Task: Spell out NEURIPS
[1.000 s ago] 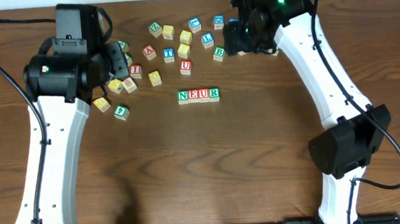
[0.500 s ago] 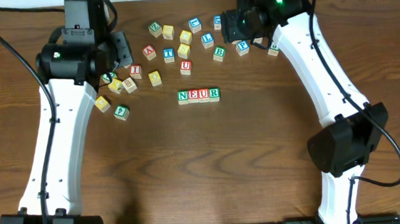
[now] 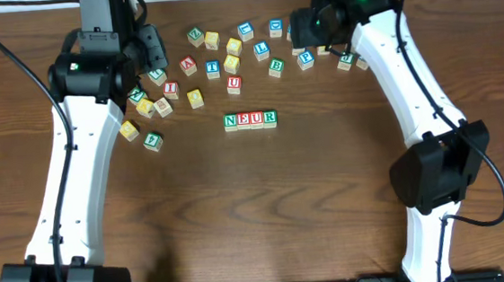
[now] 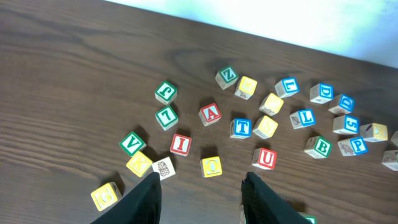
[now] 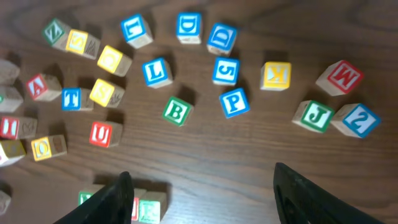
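A row of cubes reading N, E, U, R (image 3: 250, 119) lies at the table's middle; its green R end (image 5: 151, 209) shows beside my right gripper's left finger. The red I cube (image 4: 181, 144) (image 3: 170, 89) sits in the left cluster, just ahead of my left gripper (image 4: 200, 178) (image 3: 149, 64), which hangs above the table, open and empty. The blue P cube (image 5: 234, 102) (image 3: 305, 58) lies ahead of my right gripper (image 5: 202, 172) (image 3: 303, 29), with a blue 5 cube (image 5: 225, 70) just beyond it. That gripper is partly open with nothing between its fingers.
Loose cubes spread across the back of the table: red A (image 4: 211, 114), blue T (image 4: 240, 127), a spare red U (image 4: 266, 158), green B (image 5: 176, 111), blue L (image 5: 156, 72), yellow K (image 5: 276, 74), red M (image 5: 339, 77), green J (image 5: 314, 116). The table's far edge (image 4: 261, 28) is close behind.
My left gripper has drawn back from the left cluster toward the far edge. My right arm has shifted back and rightward, uncovering the P cube and its neighbours.
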Controlling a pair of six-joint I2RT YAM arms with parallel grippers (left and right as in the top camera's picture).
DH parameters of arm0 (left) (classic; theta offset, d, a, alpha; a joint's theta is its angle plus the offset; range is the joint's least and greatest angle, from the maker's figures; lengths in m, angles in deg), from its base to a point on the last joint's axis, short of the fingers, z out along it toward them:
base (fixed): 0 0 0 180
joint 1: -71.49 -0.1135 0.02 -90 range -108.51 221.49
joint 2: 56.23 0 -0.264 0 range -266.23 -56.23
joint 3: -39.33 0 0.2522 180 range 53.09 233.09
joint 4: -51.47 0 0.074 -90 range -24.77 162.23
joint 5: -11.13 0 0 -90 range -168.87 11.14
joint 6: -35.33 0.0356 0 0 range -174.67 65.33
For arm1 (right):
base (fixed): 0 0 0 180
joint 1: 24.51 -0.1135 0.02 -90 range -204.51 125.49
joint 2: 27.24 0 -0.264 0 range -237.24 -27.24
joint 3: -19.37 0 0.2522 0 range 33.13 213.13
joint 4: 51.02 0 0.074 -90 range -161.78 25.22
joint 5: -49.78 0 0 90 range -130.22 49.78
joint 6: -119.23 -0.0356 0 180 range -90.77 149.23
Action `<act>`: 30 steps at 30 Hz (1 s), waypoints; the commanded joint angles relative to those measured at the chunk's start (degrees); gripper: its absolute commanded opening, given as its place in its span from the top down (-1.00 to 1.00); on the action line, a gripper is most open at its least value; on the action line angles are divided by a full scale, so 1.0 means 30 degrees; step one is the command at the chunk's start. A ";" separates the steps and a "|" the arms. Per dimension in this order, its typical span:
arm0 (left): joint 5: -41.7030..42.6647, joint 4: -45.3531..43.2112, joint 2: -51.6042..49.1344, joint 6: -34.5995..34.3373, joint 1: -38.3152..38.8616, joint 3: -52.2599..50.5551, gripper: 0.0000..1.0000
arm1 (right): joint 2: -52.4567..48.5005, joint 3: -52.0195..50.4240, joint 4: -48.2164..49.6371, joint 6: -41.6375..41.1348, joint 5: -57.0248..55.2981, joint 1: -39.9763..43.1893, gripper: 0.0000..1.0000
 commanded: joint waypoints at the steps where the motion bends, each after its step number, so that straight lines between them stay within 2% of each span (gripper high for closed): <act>1: -0.0240 -0.0044 -0.0627 0.0248 -0.0029 0.0423 0.16 | -0.0044 0.0328 0.0372 -0.0692 0.0415 0.0000 -0.33; 9: -0.0240 -0.0095 -0.1115 0.0255 -0.0029 0.0423 0.17 | -0.0634 0.0328 0.1158 -0.1632 0.0415 -0.0794 -0.28; 30: -0.0233 0.0102 -0.1603 0.0240 -0.0029 0.0423 0.16 | -0.1406 0.0291 0.1064 -0.1617 0.0415 -0.1217 -0.31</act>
